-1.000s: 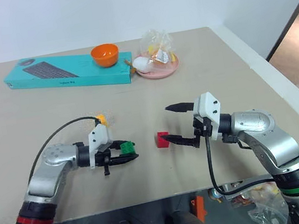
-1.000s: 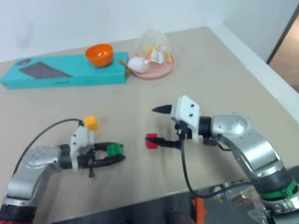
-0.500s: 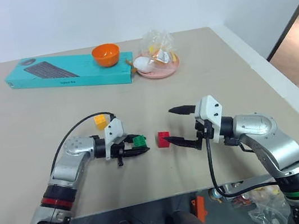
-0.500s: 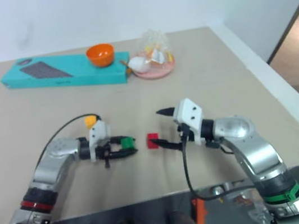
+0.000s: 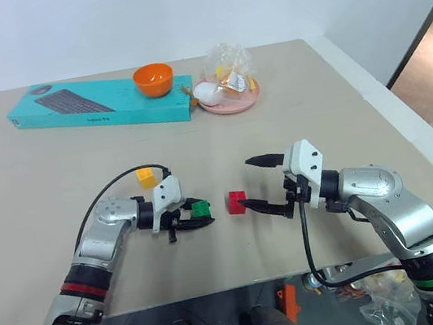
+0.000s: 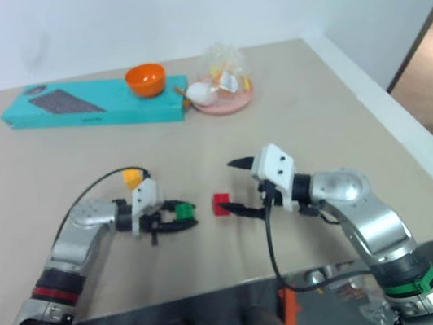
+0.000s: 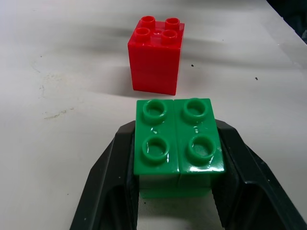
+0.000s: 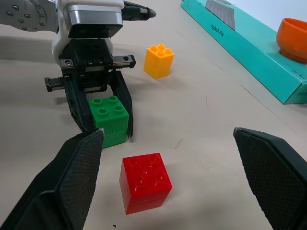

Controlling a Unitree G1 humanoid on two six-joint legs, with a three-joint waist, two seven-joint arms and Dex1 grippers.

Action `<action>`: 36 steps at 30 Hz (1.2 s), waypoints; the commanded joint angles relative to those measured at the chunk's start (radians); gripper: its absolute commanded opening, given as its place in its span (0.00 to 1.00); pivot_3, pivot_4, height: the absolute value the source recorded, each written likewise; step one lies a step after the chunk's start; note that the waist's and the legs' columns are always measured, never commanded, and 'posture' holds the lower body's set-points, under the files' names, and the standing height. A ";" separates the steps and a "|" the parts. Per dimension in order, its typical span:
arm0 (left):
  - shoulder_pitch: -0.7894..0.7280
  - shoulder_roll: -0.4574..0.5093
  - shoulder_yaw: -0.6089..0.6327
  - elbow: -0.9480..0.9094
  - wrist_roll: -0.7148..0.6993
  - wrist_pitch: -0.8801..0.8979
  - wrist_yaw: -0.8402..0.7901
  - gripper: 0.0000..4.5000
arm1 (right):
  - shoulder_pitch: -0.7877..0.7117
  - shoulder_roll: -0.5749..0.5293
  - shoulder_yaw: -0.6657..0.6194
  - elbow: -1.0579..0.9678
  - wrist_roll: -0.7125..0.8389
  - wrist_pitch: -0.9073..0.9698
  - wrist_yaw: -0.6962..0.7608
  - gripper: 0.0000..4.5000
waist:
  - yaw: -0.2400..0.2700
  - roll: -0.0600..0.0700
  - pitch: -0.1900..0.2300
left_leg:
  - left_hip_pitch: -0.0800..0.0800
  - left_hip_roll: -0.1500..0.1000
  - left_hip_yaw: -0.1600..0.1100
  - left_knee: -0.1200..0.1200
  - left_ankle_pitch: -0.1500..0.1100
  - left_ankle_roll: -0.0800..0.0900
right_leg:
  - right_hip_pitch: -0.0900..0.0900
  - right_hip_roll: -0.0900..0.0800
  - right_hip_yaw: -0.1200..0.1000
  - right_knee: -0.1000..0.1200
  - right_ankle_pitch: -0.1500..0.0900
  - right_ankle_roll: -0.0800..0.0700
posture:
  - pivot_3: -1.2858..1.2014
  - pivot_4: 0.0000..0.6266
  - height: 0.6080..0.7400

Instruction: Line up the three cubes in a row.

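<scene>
Pinching the green cube (image 7: 178, 139) between both fingers, left gripper (image 5: 198, 215) low over the tan table (image 5: 54, 180) | red cube (image 5: 236, 202) just beside it at 3 o'clock, apart | right gripper (image 5: 254, 183) spread wide around the red cube, not touching | yellow cube (image 5: 145, 177) at 10 o'clock of the green.

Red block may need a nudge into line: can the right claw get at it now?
Probably yes: the right claw is open, the red block sits just beside its lower finger, nothing between.
</scene>
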 commanded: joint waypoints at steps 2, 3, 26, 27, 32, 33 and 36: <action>-0.015 0.016 -0.001 0.006 0.015 -0.010 -0.006 0.53 | -0.008 0.006 -0.032 -0.037 0.029 -0.004 0.000 1.00 | 0.000 0.000 0.000 | 0.000 0.000 0.000 0.000 0.000 0.000 | 0.000 0.000 0.000 0.000 0.000 0.000 | 0.52 0.24 1.00; -0.015 0.018 -0.004 0.007 0.019 -0.014 -0.010 0.59 | -0.008 0.007 -0.032 -0.038 0.034 -0.001 0.002 1.00 | 0.000 0.000 0.000 | 0.000 0.000 0.000 0.000 0.000 0.000 | 0.000 0.000 0.000 0.000 0.000 0.000 | 0.52 0.24 1.00; 0.058 0.196 0.391 -0.422 -0.379 0.595 0.228 0.99 | 0.000 -0.008 -0.042 -0.058 0.098 0.038 0.035 1.00 | -0.001 0.000 0.000 | 0.001 0.002 -0.001 0.000 0.000 0.000 | 0.000 0.000 -0.001 0.000 0.000 0.000 | 0.52 0.24 1.00; 0.065 0.184 0.404 -0.414 -0.347 0.556 0.276 0.99 | -0.002 -0.009 -0.043 -0.054 0.098 0.036 0.037 1.00 | -0.001 0.000 0.000 | 0.001 0.002 -0.001 0.000 0.000 0.000 | 0.001 0.000 -0.001 0.000 0.000 0.000 | 0.52 0.24 1.00; 0.131 0.040 0.461 -0.447 -0.251 0.435 0.575 0.99 | -0.020 -0.011 -0.036 -0.025 0.084 0.018 0.052 1.00 | 0.001 0.000 0.000 | 0.001 0.002 0.000 0.000 0.000 0.000 | 0.001 -0.003 0.000 0.000 0.000 0.000 | 0.52 0.24 1.00; 0.150 0.007 0.466 -0.468 -0.236 0.426 0.632 0.99 | -0.021 -0.011 -0.035 -0.023 0.083 0.017 0.056 1.00 | 0.001 0.000 0.000 | 0.000 0.001 0.000 0.000 0.000 0.000 | 0.001 -0.003 0.001 0.000 0.000 0.001 | 0.52 0.24 1.00; 0.210 -0.065 0.459 -0.531 -0.175 0.391 0.773 0.99 | -0.020 -0.016 -0.034 -0.019 0.082 0.016 0.065 1.00 | 0.000 -0.001 0.000 | 0.000 0.001 0.000 0.000 0.000 0.000 | 0.001 -0.004 0.003 -0.001 0.001 0.002 | 0.52 0.24 1.00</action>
